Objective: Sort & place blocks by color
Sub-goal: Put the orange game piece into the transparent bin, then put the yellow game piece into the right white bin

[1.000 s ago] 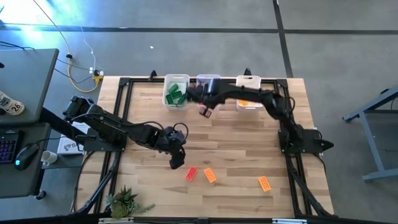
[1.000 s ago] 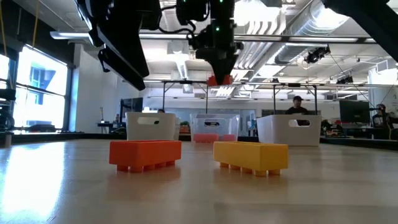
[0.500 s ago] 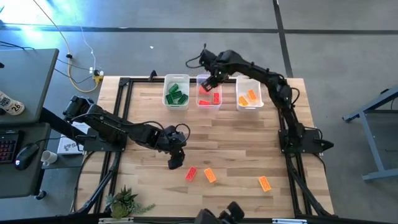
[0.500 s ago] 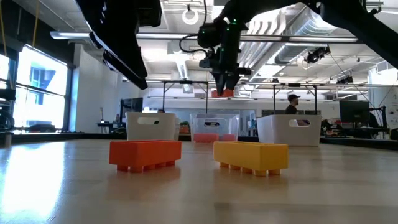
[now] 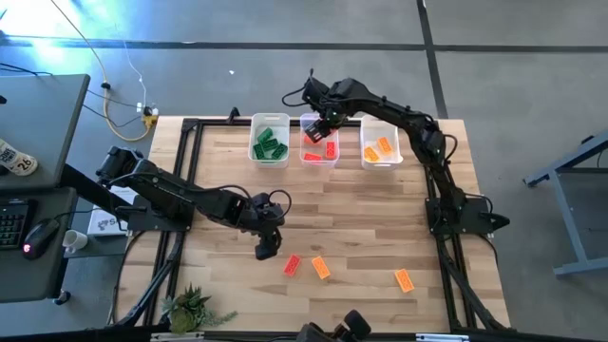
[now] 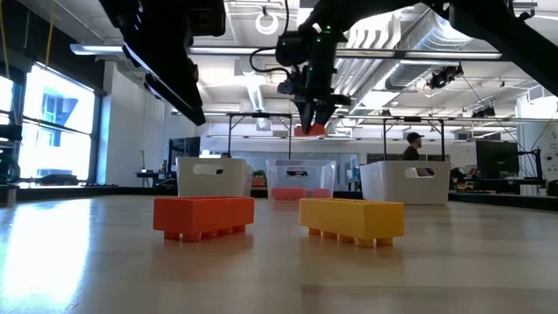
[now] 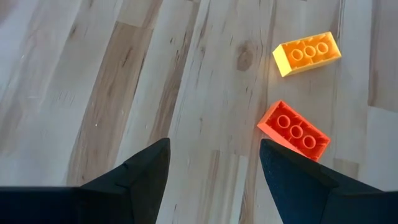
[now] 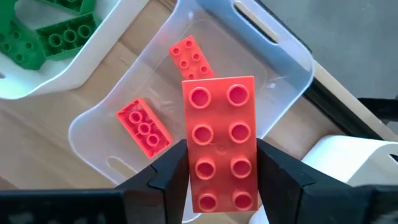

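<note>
My right gripper hangs over the clear middle bin, shut on a red block that also shows under its fingers in the low view. Three red blocks lie on that bin's floor. My left gripper stands open, low over the table's near middle, with bare wood between its fingers. Just right of it a red block and an orange block lie flat on the table. Another orange block lies near the front right. My right gripper pinches the red block by its two long sides between the two fingers, toward one end of the block. The fingers come from above, pointing down. The block is lifted clear, above the clear bin, its studded face toward the wrist camera.
A white bin with green blocks stands left of the clear bin. A white bin with orange blocks stands right of it. All three sit along the far edge. Bare wood lies between the bins and the near blocks. A small plant sits at the front left corner.
My right gripper has carried the red block from in front of the bins toward the far edge, and has turned on the way. It now hangs still over the clear middle bin. The block stays between its fingers.
</note>
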